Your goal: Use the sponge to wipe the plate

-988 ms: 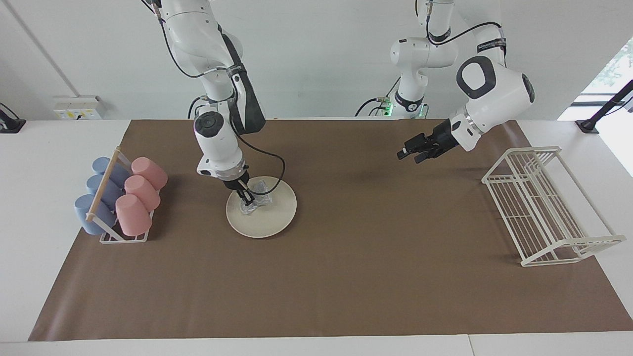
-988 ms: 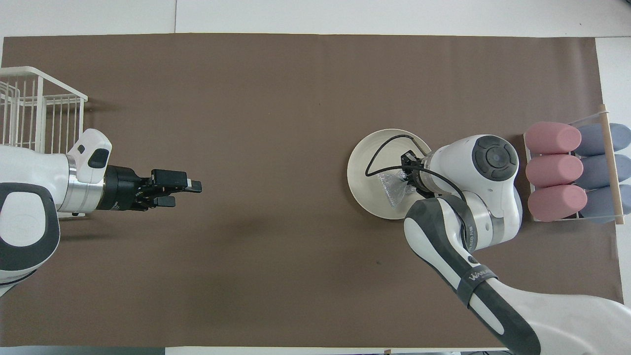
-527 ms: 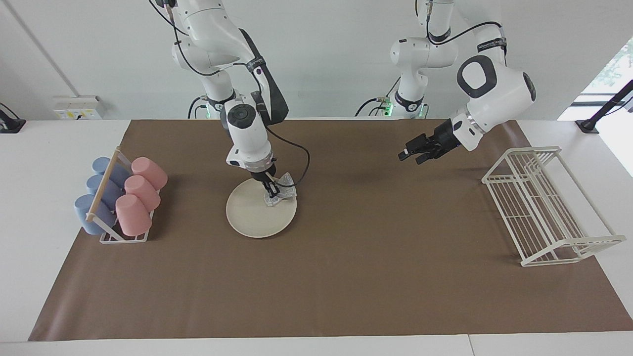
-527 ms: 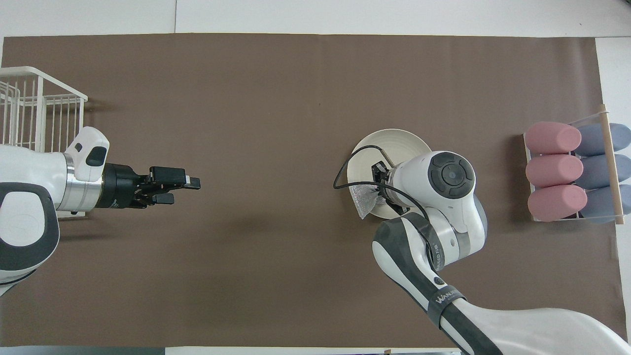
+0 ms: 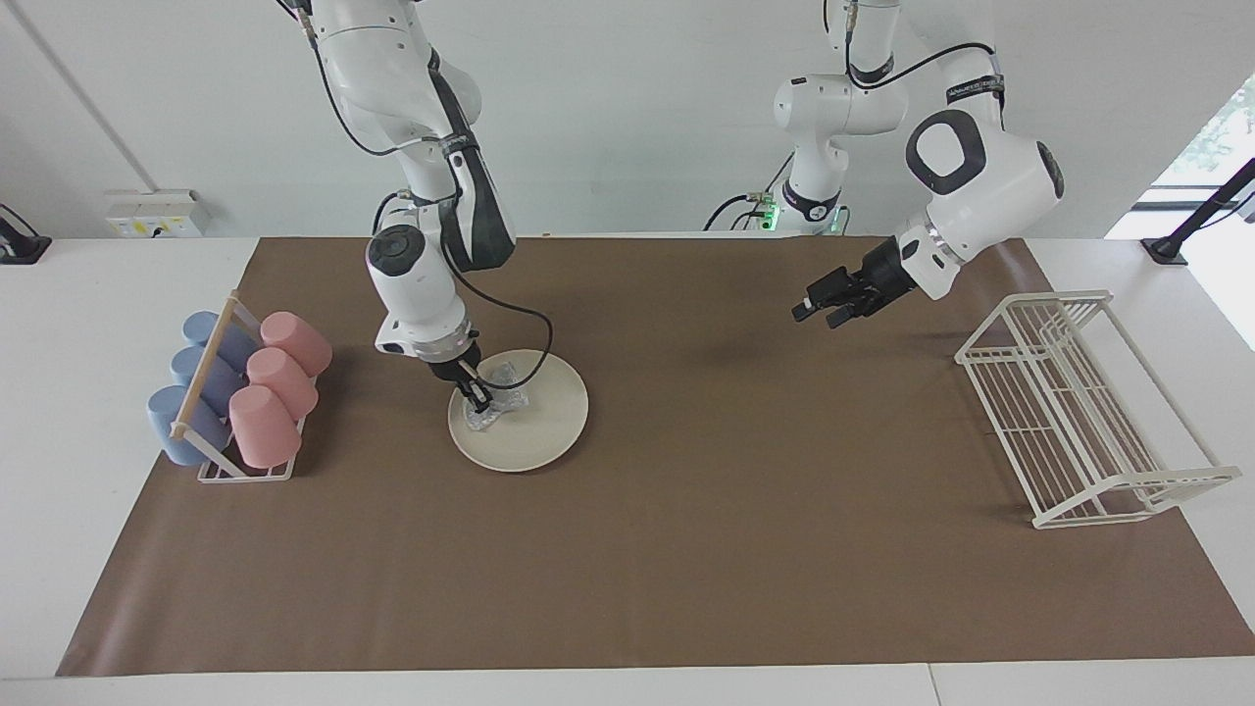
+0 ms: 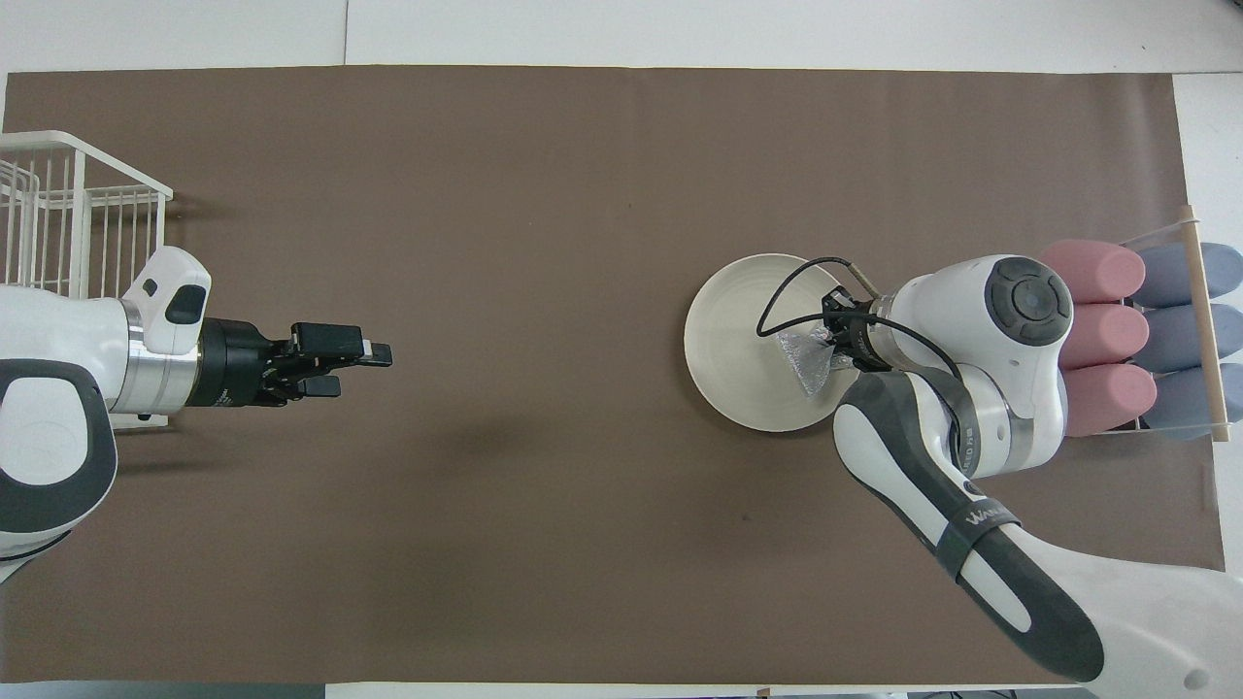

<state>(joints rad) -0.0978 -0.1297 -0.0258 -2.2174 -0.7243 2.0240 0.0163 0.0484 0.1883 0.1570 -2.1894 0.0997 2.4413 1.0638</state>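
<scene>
The cream-white plate (image 5: 541, 428) (image 6: 738, 340) lies flat on the brown mat, toward the right arm's end of the table. My right gripper (image 5: 478, 398) (image 6: 833, 337) points down and is shut on the silvery mesh sponge (image 5: 500, 397) (image 6: 806, 355). It presses the sponge onto the plate's part nearest the cup rack. The right arm's wrist hides that edge of the plate in the overhead view. My left gripper (image 5: 812, 313) (image 6: 367, 367) waits open and empty in the air over bare mat, beside the wire rack.
A rack of pink and blue cups (image 5: 240, 392) (image 6: 1117, 335) lying on their sides stands next to the plate at the right arm's end. A white wire rack (image 5: 1079, 412) (image 6: 68, 214) stands at the left arm's end.
The right gripper swept the sponge across the plate toward the left arm's end, then back to the edge near the cup rack. The left gripper barely shifted.
</scene>
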